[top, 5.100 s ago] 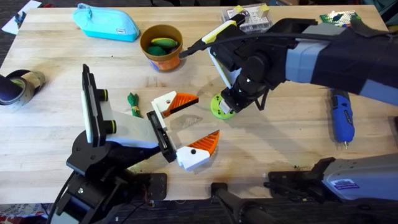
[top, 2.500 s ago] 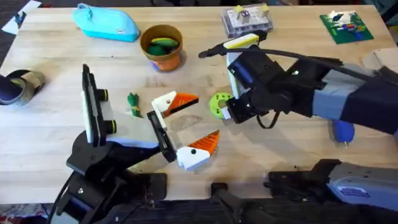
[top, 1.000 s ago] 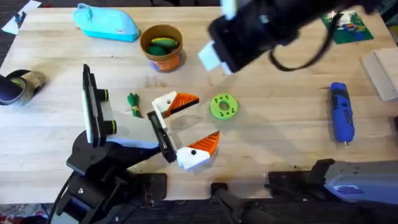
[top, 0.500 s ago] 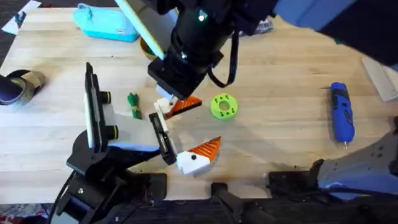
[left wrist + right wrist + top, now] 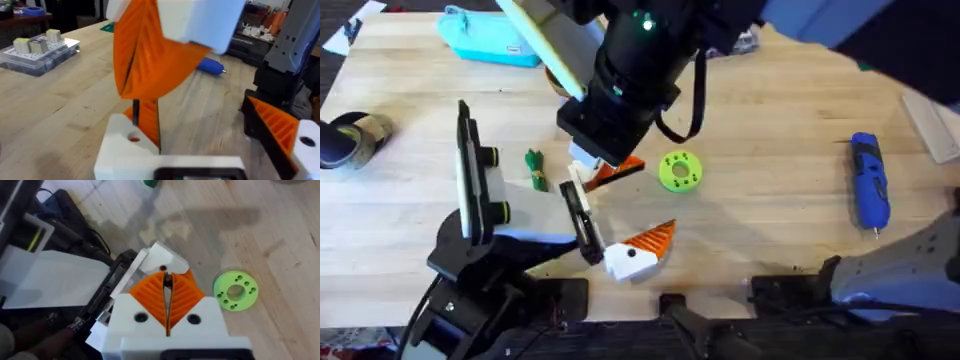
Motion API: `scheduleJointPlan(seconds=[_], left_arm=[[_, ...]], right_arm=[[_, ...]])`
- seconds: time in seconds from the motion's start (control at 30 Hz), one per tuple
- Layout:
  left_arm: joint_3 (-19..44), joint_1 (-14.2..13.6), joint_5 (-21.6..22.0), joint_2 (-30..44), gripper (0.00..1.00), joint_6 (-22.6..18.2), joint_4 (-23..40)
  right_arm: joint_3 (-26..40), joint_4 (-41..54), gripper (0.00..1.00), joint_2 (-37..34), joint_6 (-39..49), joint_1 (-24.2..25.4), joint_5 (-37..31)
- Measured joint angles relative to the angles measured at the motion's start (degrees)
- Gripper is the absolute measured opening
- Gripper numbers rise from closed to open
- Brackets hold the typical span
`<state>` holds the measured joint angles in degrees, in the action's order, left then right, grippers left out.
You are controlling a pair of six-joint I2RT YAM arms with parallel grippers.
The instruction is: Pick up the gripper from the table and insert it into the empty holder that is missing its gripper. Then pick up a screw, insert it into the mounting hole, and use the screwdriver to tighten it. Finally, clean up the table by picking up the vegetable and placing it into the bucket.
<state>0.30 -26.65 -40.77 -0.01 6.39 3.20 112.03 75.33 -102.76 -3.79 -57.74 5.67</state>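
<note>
One step is in hand, the second: by the table's front edge stands the holder (image 5: 578,218), and at its far end the gripper (image 5: 618,170) is fitted, clear of the wood. Right above it hangs the right gripper (image 5: 167,292), pads pressed together on a screw. By my judgement it must set the screw into the white block's mounting hole and let go; farther off, the screwdriver (image 5: 868,190) waits.

The gripper (image 5: 608,172) – a white block with an orange pointy finger – is fitted in the black holder (image 5: 577,220). The blue screwdriver (image 5: 868,183) lies flat, far off. The little green vegetable (image 5: 535,168) lies near the holder – not in the bucket.
</note>
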Motion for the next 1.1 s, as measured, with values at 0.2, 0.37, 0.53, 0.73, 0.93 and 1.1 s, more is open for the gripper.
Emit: scheduleJointPlan(seconds=[0.2,0.37,0.53,0.73,0.93,1.1], left_arm=[[0.0,0.0,0.0,0.0,0.993,0.0,0.0],[0.0,0.0,0.0,0.0,0.993,0.0,0.0],[0.0,0.0,0.0,0.0,0.993,0.0,0.0],[0.0,0.0,0.0,0.0,0.993,0.0,0.0],[0.0,0.0,0.0,0.0,0.993,0.0,0.0],[0.0,0.0,0.0,0.0,0.993,0.0,0.0]], right_arm=[[0.0,-0.6,0.006,0.0,0.0,0.0,0.0],[0.0,-0.7,0.006,-0.2,0.0,0.0,0.2],[0.0,-0.7,0.006,-0.8,0.1,0.0,0.4],[0.0,-0.6,0.006,-1.0,0.5,0.0,0.4],[0.0,0.2,0.006,-1.2,0.5,0.0,0.4],[0.1,0.2,0.006,-1.7,0.7,0.0,0.5]])
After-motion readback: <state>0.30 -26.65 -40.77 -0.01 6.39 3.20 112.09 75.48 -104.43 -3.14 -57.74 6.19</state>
